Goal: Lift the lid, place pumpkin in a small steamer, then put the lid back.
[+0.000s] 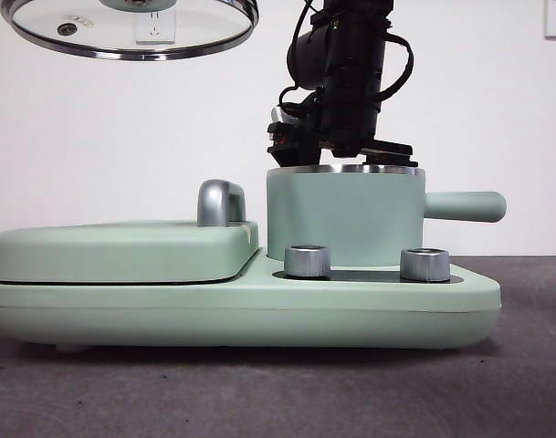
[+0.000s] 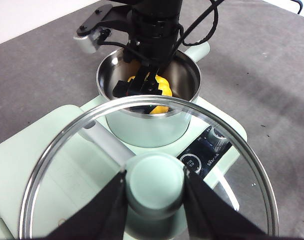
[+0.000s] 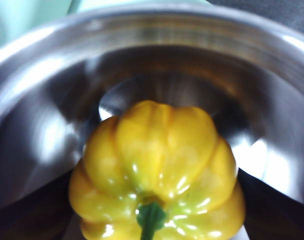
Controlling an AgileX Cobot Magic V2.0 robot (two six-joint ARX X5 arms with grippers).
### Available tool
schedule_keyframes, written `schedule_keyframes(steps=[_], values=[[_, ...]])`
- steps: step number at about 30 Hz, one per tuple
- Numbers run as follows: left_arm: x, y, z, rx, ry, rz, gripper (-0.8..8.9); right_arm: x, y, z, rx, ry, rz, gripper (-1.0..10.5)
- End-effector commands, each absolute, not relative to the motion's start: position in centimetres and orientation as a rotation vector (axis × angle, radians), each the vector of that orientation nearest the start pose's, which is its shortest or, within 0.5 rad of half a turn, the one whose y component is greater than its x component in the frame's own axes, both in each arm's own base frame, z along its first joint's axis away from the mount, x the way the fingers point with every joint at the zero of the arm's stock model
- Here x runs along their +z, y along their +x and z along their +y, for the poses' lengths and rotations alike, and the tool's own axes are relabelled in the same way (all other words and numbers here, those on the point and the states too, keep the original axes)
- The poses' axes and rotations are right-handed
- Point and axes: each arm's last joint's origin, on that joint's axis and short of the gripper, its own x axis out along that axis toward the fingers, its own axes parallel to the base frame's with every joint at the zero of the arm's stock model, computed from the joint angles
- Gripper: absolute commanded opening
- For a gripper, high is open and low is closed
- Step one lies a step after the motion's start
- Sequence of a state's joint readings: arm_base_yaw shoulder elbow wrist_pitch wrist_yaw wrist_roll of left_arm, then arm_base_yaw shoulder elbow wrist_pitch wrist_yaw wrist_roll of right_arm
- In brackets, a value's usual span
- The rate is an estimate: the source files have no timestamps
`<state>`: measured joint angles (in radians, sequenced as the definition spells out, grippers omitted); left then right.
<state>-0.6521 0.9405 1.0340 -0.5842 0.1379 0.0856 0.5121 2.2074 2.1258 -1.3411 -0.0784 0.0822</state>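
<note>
In the front view, the round clear glass lid with the steel rim (image 1: 131, 32) is hanging high above the mint green cylindrical steamer pot (image 1: 346, 214), where the right gripper (image 1: 341, 146) is reaching in.

In the left wrist view, the left gripper (image 2: 154, 192) is clamping the lid's mint knob, the safest hold on heavy, breakable glass.

In the right wrist view, the glossy yellow-orange ribbed pumpkin (image 3: 156, 165) is sitting between the right jaws inside the pot, looking light, stiff and slippery; whether they are pressing it cannot be told.

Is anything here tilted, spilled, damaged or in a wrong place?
Nothing stands out. The left gripper holds the lid by its knob, up and off the small steamer. The right gripper reaches into the steamer, its jaws around the pumpkin. No spill or damage shows.
</note>
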Motion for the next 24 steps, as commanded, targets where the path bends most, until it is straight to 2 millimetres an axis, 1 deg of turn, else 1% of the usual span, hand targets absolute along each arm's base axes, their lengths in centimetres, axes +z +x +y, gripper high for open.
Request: schedule_keyframes(steps=[1,3,6,12,15,19,24], values=[[36.2,14.5,-11.8,-0.813,0.2,0.408,0.06,25.8,38.1,22.1,0.418,-0.252,1.459,4.7],[36.2,14.5,-11.8,-0.813,0.2,0.408,0.06,25.8,38.1,22.1,0.417,-0.25,1.46,5.0],[36.2,14.5,-11.8,-0.813,0.2,0.407,0.06,26.1,38.1,22.1,0.414,-0.243,1.455,5.0],[36.2,14.5,-11.8,-0.813,0.2,0.407,0.06,27.5,37.9,22.0,0.419,-0.238,1.431,5.0],[36.2,14.5,-11.8,-0.813,0.2,0.408,0.06,29.2,37.8,22.0,0.429,-0.221,1.377,5.0],[36.2,14.5,-11.8,-0.813,0.2,0.408,0.06,32.5,37.2,21.6,0.447,-0.196,1.279,5.0],[36.1,14.5,-11.8,-0.813,0.201,0.409,0.06,36.2,35.3,20.4,0.459,-0.168,1.191,5.0]])
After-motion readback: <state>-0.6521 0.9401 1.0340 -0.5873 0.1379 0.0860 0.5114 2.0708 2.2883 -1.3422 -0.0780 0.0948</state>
